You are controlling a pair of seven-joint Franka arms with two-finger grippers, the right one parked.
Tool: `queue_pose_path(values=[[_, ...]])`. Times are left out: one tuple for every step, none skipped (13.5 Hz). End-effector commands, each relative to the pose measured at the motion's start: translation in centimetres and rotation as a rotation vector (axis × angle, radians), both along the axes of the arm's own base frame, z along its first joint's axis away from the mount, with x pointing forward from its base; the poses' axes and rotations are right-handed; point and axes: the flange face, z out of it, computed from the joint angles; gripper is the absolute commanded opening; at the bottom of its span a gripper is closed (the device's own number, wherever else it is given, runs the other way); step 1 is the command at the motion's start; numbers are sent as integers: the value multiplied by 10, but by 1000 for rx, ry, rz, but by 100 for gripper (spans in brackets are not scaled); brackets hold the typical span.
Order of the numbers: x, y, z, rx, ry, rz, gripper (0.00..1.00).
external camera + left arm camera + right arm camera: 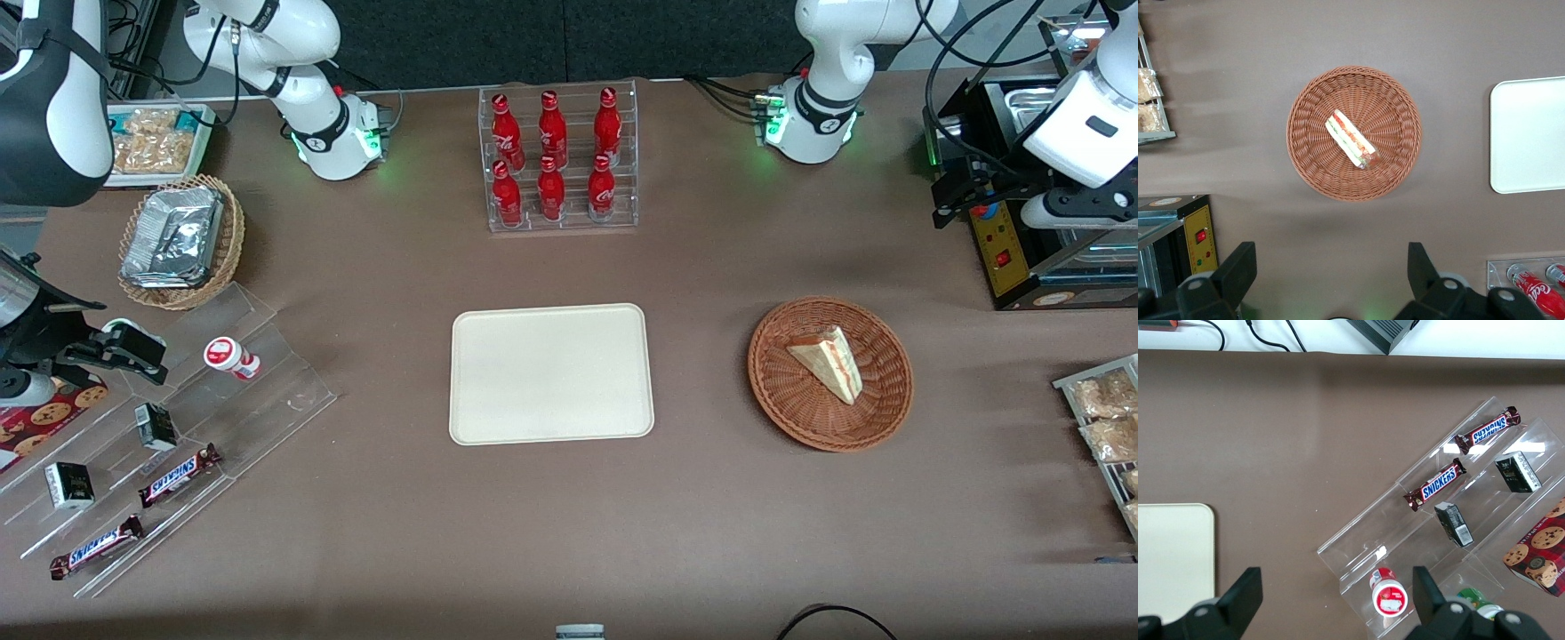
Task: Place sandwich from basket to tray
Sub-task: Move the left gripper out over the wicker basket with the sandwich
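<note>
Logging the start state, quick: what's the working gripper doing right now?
Left gripper: jaws open, holding nothing, high above the table, the basket with the sandwich below it.

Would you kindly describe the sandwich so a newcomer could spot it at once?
Beside the cream tray, toward the working arm's end of the table, sits a round reddish-brown wicker basket. The sandwich lies in it: a pale bread wedge with red and green filling. The gripper, jaws open, is high above, holding nothing.

Sandwich (829, 363) wedge lying in reddish wicker basket (782, 400); cream tray (551, 373) beside, apart.
</note>
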Motion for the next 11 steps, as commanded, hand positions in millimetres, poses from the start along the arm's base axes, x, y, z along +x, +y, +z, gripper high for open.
queue_pose_path(values=[[-6,0,1,-8,-8,5,100],[-6,0,-1,-8,-3,8,100],[-2,-1,-9,-7,12,17,100],[3,-1,-18,-5,28,47,100],[9,-1,-33,-2,56,101,100],[13,-1,-52,2,81,158,100],[18,-1,-70,7,85,227,100],[19,-1,-92,11,90,289,100],[20,0,-114,12,87,326,100],[18,5,-139,14,90,370,100],[17,7,-162,16,83,425,100]])
